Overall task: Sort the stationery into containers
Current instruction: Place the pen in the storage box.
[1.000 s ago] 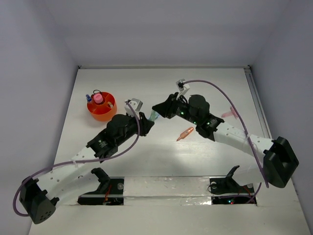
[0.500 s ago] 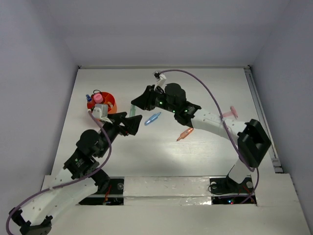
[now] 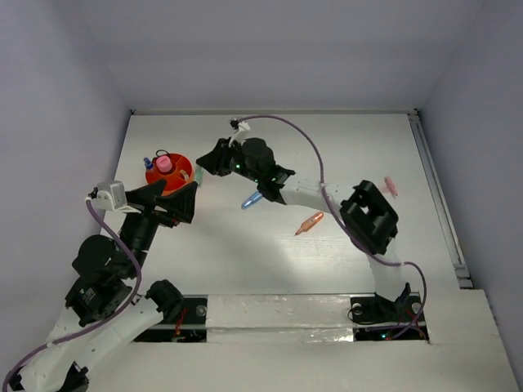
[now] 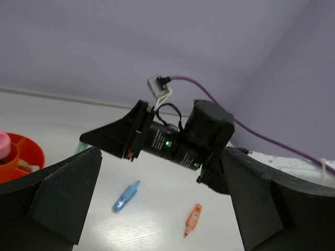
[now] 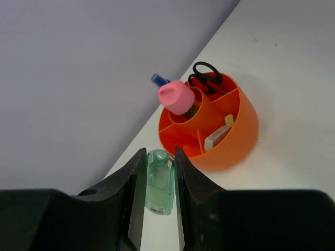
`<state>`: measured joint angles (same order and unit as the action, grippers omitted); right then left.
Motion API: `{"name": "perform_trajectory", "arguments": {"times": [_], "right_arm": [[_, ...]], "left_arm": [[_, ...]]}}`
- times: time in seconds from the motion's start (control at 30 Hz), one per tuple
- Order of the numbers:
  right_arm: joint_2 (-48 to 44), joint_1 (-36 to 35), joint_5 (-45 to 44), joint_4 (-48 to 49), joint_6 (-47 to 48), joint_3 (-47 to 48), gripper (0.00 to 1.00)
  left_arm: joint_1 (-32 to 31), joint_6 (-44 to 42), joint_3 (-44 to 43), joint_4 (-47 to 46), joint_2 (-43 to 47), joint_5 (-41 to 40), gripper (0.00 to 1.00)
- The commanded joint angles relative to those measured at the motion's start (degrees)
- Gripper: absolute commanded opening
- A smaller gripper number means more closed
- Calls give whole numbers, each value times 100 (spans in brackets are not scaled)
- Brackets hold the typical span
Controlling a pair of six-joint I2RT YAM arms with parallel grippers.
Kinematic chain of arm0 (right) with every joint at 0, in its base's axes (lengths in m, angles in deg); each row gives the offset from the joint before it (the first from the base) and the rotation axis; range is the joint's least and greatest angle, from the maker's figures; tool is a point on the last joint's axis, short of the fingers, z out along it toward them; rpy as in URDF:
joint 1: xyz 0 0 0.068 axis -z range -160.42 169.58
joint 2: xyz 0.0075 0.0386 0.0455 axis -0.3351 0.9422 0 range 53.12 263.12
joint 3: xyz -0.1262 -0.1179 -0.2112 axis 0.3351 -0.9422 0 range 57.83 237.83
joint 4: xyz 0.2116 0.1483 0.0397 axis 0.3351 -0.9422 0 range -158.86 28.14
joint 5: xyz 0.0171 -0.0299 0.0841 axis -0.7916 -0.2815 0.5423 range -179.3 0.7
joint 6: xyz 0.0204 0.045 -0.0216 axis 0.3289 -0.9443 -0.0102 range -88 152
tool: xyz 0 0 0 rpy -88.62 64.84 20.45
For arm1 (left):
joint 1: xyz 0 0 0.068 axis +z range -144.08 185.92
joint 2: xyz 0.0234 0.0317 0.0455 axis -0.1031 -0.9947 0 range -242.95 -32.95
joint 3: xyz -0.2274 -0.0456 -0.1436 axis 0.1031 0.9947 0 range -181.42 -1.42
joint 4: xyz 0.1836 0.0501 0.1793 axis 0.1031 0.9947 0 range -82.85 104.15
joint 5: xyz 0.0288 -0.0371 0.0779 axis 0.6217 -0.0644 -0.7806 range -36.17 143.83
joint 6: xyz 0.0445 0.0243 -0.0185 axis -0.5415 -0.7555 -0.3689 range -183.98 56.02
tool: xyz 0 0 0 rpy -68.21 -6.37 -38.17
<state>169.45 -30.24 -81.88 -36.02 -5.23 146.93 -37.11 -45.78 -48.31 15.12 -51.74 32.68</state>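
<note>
The orange-red cup (image 3: 175,186) (image 5: 238,137) stands at the far left of the table. It holds a pink tube (image 5: 177,97), black-handled scissors (image 5: 205,76), a blue-white marker (image 5: 158,80) and a small beige-grey piece (image 5: 216,139). My right gripper (image 3: 203,170) (image 5: 159,157) is shut on a green marker (image 5: 159,183), raised just beside the cup's rim. My left gripper (image 3: 173,201) (image 4: 161,172) is open and holds nothing, on the near side of the cup. A light blue marker (image 3: 252,199) (image 4: 126,196) and an orange marker (image 3: 309,222) (image 4: 192,219) lie on the table.
A small pink item (image 3: 391,186) lies at the far right of the table. The right arm (image 3: 327,196) reaches across the middle, over the light blue marker. White walls close the table's back and sides.
My left gripper has opened and moved to the left and up. The light blue marker now lies bare on the table. My right gripper has carried the green marker left to the cup.
</note>
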Motion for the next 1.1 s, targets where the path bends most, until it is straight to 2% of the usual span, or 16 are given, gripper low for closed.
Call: {"name": "perform_trajectory", "arguments": {"times": [0.0,0.2,0.33,0.6,0.63,0.8,1.07], "right_arm": [[477,-343,-617,825,680,634,0],[1294,-616,-1321,1053,1569,1512,0],[1628,-616,-1480,1151,1579,1837,0],[2209,-669,-1498,993,1807,2533,0],[2244,-669,-1507,975,1842,2559,0],[2341,-669,-1515,992,2000,2516,0],[2210,-669,-1665,1107,2282,2138,0]], "left_arm": [[13,-624,-223,-5,-256,-547,99],[128,-677,92,-129,-205,-557,99],[426,-642,268,-173,-117,-347,99],[1735,-633,435,-489,-275,1040,99],[1954,-624,444,-515,-275,1147,99],[2280,-563,488,-603,-327,1561,99],[2439,-536,506,-638,-336,1719,99]]}}
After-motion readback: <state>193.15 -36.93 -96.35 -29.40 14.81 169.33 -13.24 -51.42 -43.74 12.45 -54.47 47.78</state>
